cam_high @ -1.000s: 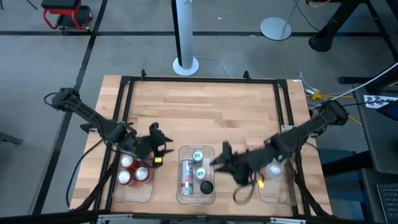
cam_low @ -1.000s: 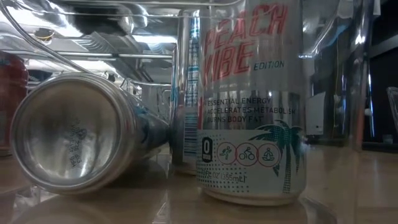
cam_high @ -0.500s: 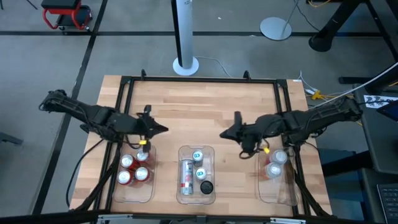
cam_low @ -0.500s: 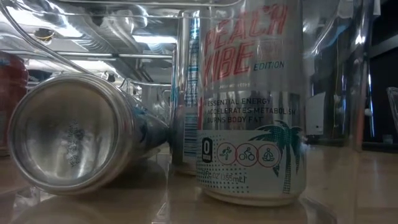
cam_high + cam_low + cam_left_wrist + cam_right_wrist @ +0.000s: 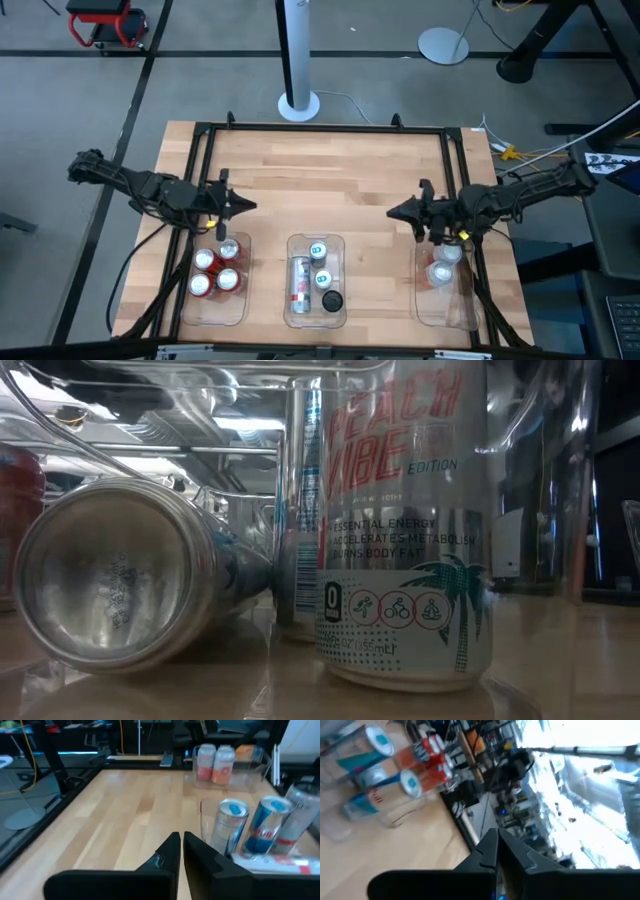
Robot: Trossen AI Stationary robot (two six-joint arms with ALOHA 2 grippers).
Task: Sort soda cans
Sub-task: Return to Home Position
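Silver can (image 5: 400, 530) reads "PEACH VIBE EDITION".

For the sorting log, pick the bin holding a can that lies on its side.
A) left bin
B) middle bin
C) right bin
B: the high view shows a silver can lying on its side in the middle bin.

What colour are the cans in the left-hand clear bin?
The cans are red with silver tops, clearest in the high view.
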